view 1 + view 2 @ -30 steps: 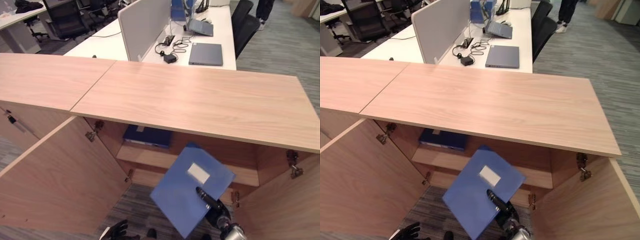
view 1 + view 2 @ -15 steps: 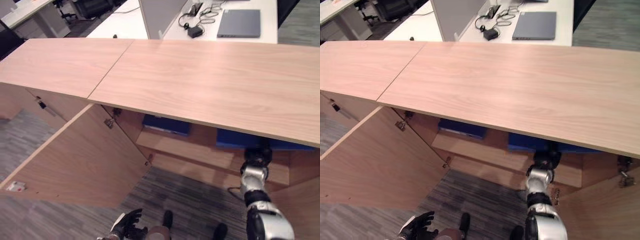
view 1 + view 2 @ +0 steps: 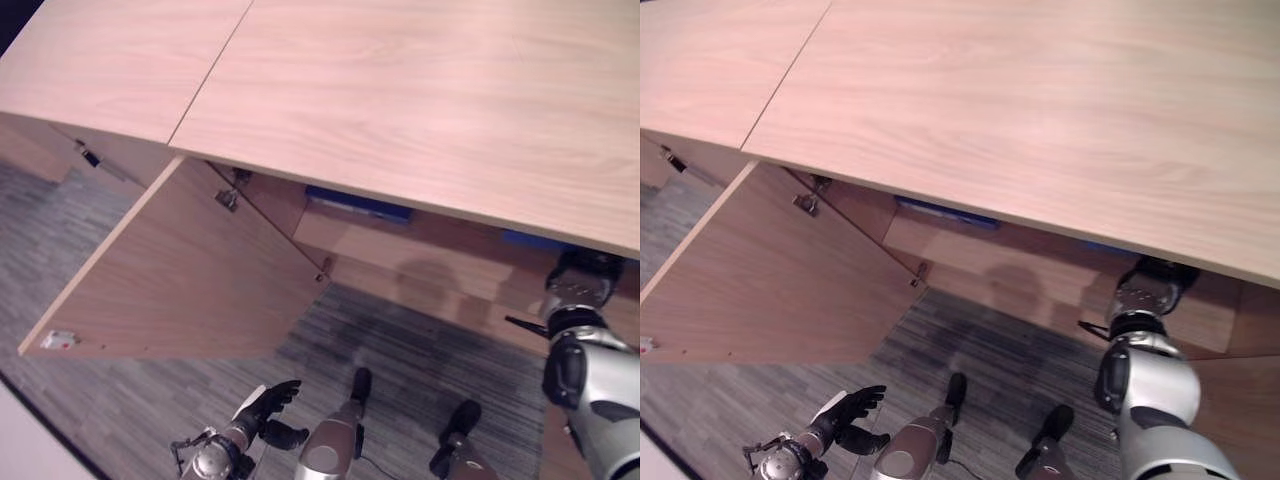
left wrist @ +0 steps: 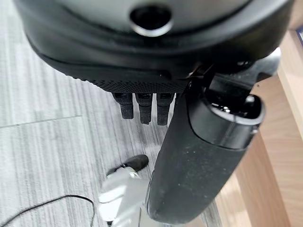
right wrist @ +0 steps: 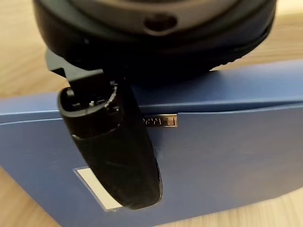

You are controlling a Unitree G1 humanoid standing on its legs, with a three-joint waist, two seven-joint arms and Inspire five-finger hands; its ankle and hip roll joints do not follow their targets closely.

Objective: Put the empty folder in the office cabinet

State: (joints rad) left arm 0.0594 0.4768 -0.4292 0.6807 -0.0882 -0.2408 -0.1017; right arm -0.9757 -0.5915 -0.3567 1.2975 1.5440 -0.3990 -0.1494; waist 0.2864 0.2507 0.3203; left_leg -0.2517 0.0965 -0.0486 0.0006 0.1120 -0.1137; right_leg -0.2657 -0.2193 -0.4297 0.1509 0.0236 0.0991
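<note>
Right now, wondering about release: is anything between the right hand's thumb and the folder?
Nothing: in the right wrist view the right hand has its thumb lying directly on the blue folder.

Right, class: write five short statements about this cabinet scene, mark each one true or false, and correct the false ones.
1. The right hand reaches in under the cabinet top. True.
2. The blue folder lies on the carpet in front of the cabinet. False: in the right wrist view it rests on a wooden surface, right by the thumb.
3. The cabinet's left door is swung open. True.
4. The left hand is gripping the door's edge. False: it hangs low over the carpet, holding nothing.
5. A second blue folder lies on the shelf further left. True.
</note>
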